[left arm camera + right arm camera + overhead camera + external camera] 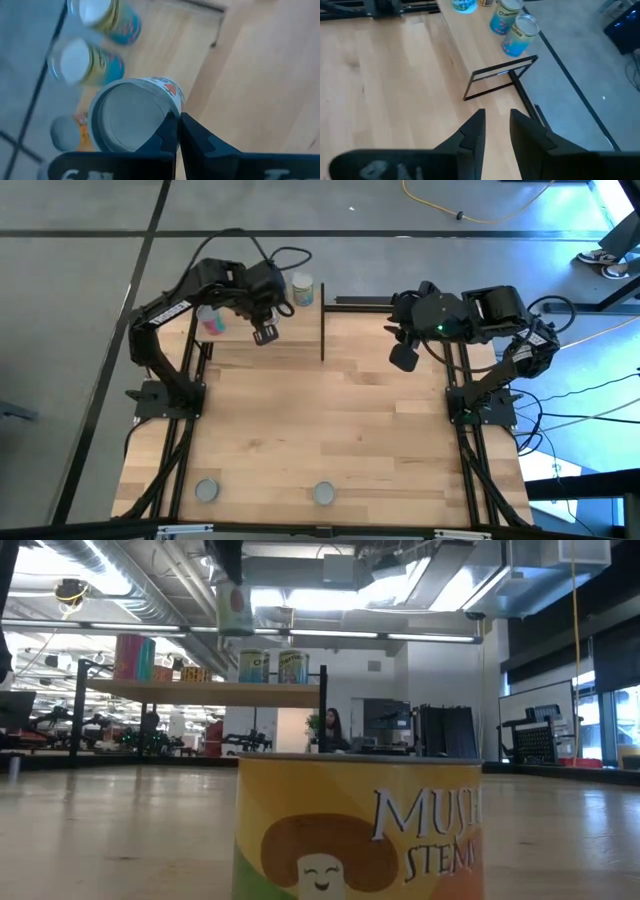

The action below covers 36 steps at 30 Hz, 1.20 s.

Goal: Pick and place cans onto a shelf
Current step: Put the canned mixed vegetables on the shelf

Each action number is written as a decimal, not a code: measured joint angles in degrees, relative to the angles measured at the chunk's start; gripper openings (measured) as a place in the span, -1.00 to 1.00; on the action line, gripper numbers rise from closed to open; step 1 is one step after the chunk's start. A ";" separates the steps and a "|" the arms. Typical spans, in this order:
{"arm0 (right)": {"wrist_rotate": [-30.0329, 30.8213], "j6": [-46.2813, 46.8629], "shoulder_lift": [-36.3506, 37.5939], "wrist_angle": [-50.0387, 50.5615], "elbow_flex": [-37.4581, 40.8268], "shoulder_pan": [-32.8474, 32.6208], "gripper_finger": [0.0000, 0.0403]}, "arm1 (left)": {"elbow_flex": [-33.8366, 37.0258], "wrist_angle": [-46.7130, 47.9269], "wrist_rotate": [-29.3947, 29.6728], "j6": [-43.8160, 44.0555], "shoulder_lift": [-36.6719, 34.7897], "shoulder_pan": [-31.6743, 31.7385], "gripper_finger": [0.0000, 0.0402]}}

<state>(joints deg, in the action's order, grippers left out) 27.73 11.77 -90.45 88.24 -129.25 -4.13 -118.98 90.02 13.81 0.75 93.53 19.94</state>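
- Left gripper (pixel 177 116): the fingers are pinched shut on the rim wall of one can (pixel 132 117). The low view shows this can hanging clear above the shelf (pixel 200 692). Judgement: a rim pinch leaves the can's body free, so it can be lowered among its neighbours without knocking them.
- Right gripper (pixel 495 117): the fingers are parted and hold nothing. It hovers above the table (pixel 330 420), just off the shelf's black end upright (pixel 322 320). Judgement: it waits there, out of the left arm's way.
- The shelf stands at the far edge of the table, under the left arm.
- Count on the shelf: at least five placed cans. Two are yellow-and-blue (pixel 253 666) (pixel 293 666), one pink-and-teal (pixel 147 658). Smaller shapes lie between them and overlap, so an exact count is not possible.
- Count on the table: two cans (pixel 207 491) (pixel 324 494) at the near edge, well apart from the shelf. Judgement: these are yet to be collected.
- Count in grip: one.
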 joint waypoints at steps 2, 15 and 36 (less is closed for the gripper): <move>0.03 -0.03 0.00 -0.11 0.29 -0.01 -0.55 | 2.64 -0.07 -0.70 1.57 -0.15 1.74 -1.00; -0.33 0.04 0.00 -0.15 0.31 -0.01 -0.55 | 17.86 -0.24 -3.23 0.69 -12.05 8.28 -1.00; -0.33 1.51 0.02 -0.56 0.31 -0.01 -0.55 | 30.91 -10.09 -3.14 -7.34 -15.14 13.60 -1.00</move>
<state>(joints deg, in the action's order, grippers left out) 27.40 13.28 -90.43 87.68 -128.95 -4.14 -88.07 79.93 10.68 -6.59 78.39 33.54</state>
